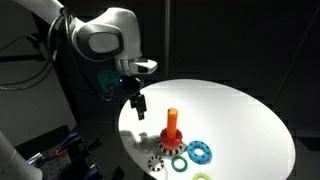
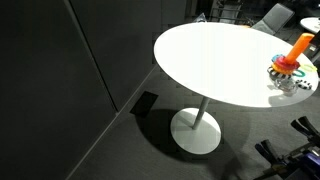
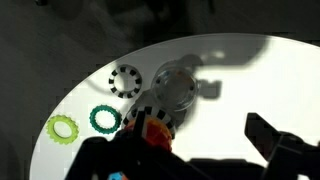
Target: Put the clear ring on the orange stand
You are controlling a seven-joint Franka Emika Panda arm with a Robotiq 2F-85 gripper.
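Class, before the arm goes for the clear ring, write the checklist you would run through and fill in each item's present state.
1. Hand open and empty: ok, spread wide in the wrist view, nothing held.
2. Clear ring found: ok, flat on the table beside the white ring with dark holes.
3. Orange stand upright, rings already on the peg: ok.
4. Hand lined up over the clear ring: not ok, the ring sits off-centre in the wrist view.
5. Clear ring free of neighbouring rings: cannot tell.

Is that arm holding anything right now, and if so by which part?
Nothing: its fingers stand apart and empty, and the clear ring lies on the table.
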